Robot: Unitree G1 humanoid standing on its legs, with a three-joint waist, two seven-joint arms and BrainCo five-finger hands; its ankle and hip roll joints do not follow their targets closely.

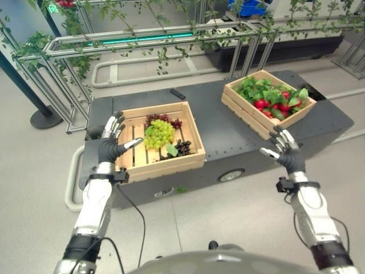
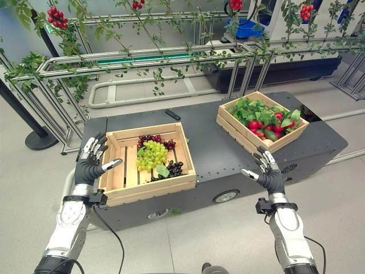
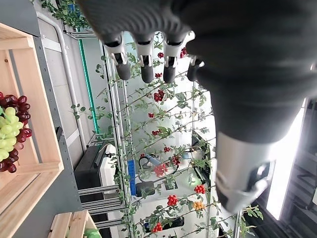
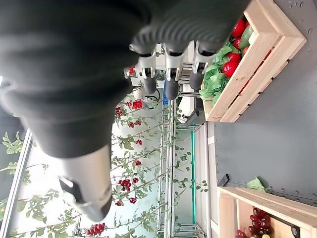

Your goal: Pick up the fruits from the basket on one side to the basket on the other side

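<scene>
My left hand (image 1: 108, 149) stands raised at the outer wall of the near wooden basket (image 1: 165, 165), fingers (image 1: 116, 121) spread and straight, thumb pointing in over the rim, holding nothing. The fruit lies inward of that hand, toward my right: a green grape bunch (image 1: 158, 133) at the basket's middle, a red grape bunch (image 1: 162, 119) just behind it, a dark grape bunch (image 1: 181, 148) just in front toward the near rim. The green bunch's long axis runs roughly front to back along the slats. My right hand (image 1: 288, 153) hovers off the near edge of the dark tabletop (image 1: 228, 137), fingers likewise spread and empty, just short of the far basket (image 1: 254, 117), which holds red fruits (image 1: 263, 104) among green leaves (image 1: 251, 88). Judgement: the left hand is plainly nearer the grapes, and the reach must cross the basket wall, then descend.
</scene>
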